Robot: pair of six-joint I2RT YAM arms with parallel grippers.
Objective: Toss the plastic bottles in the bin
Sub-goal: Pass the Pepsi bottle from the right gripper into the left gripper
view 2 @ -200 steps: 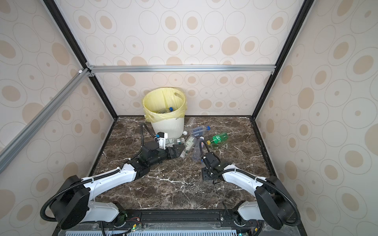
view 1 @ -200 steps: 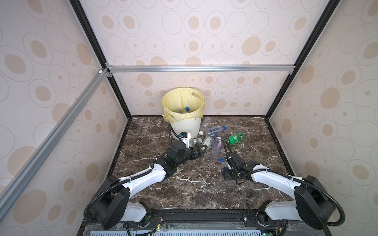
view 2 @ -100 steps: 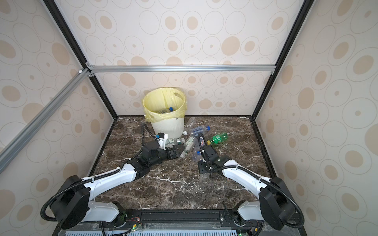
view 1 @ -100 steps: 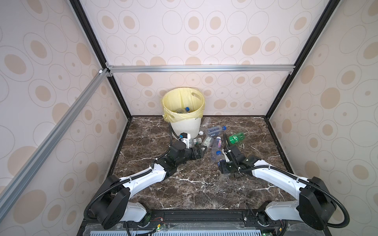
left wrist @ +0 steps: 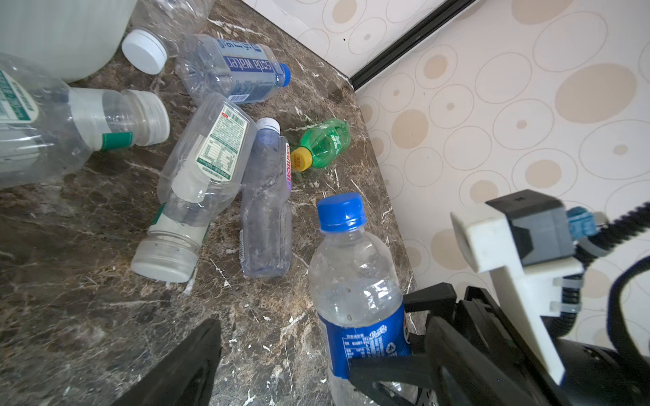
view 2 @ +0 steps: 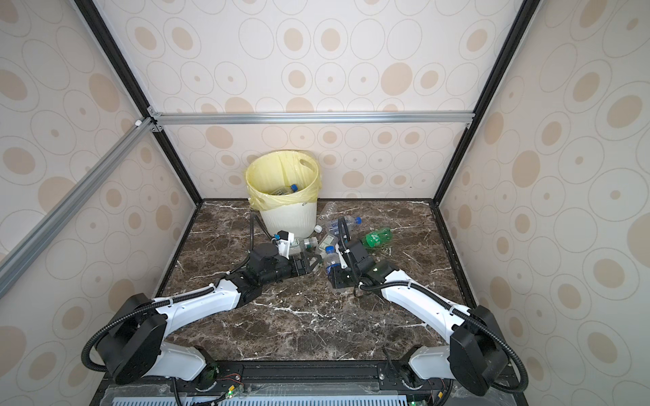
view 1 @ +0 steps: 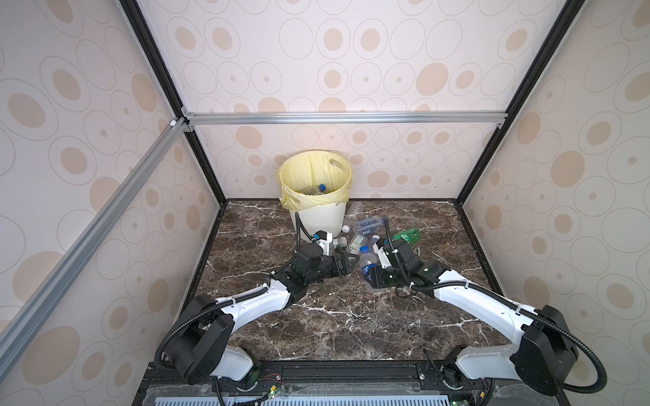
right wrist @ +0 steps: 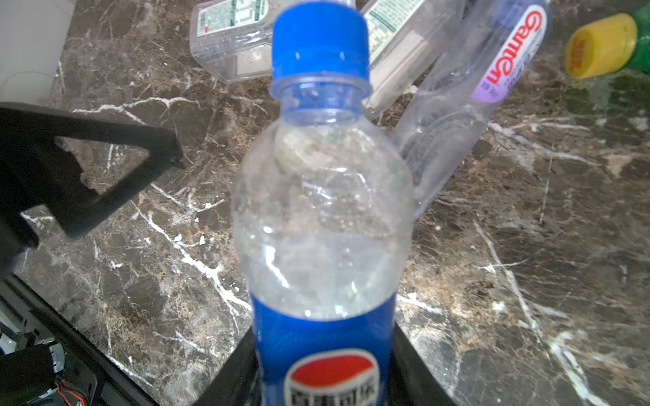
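The bin (view 1: 316, 218) (view 2: 288, 219) stands at the back with a yellow bag over its rim and bottles (view 1: 318, 188) inside. A clear plastic bottle (view 1: 365, 258) (right wrist: 322, 211) with a blue cap and blue label stands upright, and my right gripper (view 1: 371, 273) (right wrist: 322, 355) is shut on its label. My left gripper (view 1: 350, 262) (view 2: 311, 262) is open just left of that bottle, with one finger (left wrist: 191, 362) showing. More bottles lie behind: a green one (view 1: 408, 234) (left wrist: 325, 142), a purple-labelled one (left wrist: 267, 197) and a green-labelled clear one (left wrist: 204, 168).
A soda-water bottle (left wrist: 235, 68) and a bottle with a white cap (left wrist: 144, 51) lie by the bin's foot. A large clear bottle (left wrist: 52, 126) lies beside my left gripper. Patterned walls close in the marble floor (view 1: 334, 327) on three sides.
My right gripper has moved left and toward the bin and closed on the blue-labelled bottle, which now stands upright in it. The left arm has hardly moved.
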